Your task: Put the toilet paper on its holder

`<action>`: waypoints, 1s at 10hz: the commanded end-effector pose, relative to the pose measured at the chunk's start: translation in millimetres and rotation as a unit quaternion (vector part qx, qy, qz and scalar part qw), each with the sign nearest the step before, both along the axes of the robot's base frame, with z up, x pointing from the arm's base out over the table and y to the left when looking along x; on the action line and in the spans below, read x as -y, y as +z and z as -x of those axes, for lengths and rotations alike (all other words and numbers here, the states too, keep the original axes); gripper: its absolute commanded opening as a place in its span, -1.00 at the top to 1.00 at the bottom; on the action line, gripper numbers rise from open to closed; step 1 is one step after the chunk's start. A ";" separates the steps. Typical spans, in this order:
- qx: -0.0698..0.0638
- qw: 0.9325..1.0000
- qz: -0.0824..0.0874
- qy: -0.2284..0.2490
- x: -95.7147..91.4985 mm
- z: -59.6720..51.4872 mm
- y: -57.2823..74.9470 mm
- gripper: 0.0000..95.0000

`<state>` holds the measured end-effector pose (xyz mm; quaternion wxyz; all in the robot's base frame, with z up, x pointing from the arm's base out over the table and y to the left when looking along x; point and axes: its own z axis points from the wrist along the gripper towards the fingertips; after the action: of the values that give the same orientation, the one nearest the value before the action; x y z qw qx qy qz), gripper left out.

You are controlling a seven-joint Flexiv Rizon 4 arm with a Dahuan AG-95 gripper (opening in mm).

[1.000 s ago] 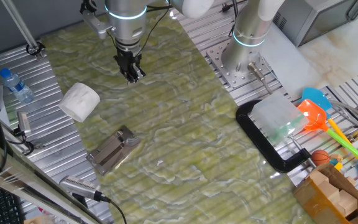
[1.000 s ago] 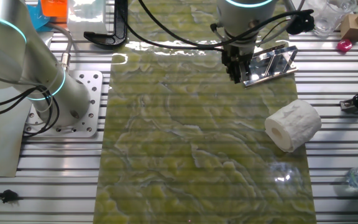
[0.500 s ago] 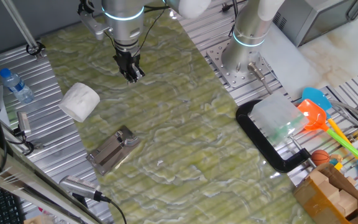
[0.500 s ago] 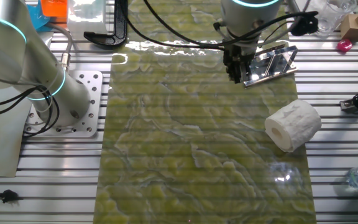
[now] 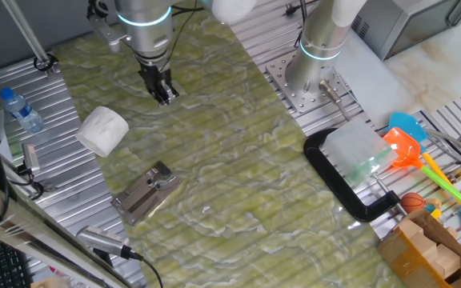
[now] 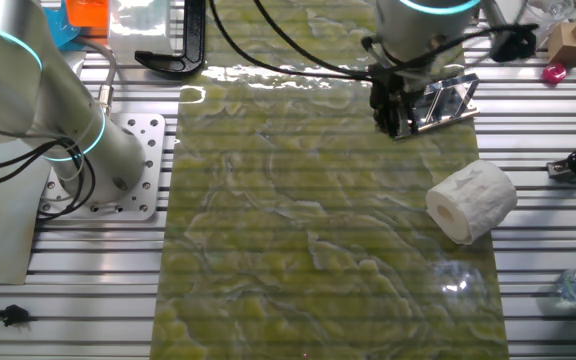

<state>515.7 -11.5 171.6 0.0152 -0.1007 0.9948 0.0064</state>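
The claw [image 5: 162, 94] hangs above the counter [image 5: 238, 160], fingers pressed together, gripping nothing. The toilet paper [image 5: 102, 130] lies on its side near the counter's left edge, apart from the claw, with the holder [image 5: 145, 193] nearer still.

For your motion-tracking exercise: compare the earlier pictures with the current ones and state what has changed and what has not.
Only the arm moved: its gripper slid sideways toward the toilet paper, holding nothing, above the green mat. The toilet paper, the holder and the water bottle lie where they were.
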 end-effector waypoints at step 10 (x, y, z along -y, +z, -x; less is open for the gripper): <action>-0.020 0.999 0.003 0.034 46.4 -67.8 3.1 1.00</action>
<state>588.3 -57.4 174.2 -0.0073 -0.1346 0.9908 0.0074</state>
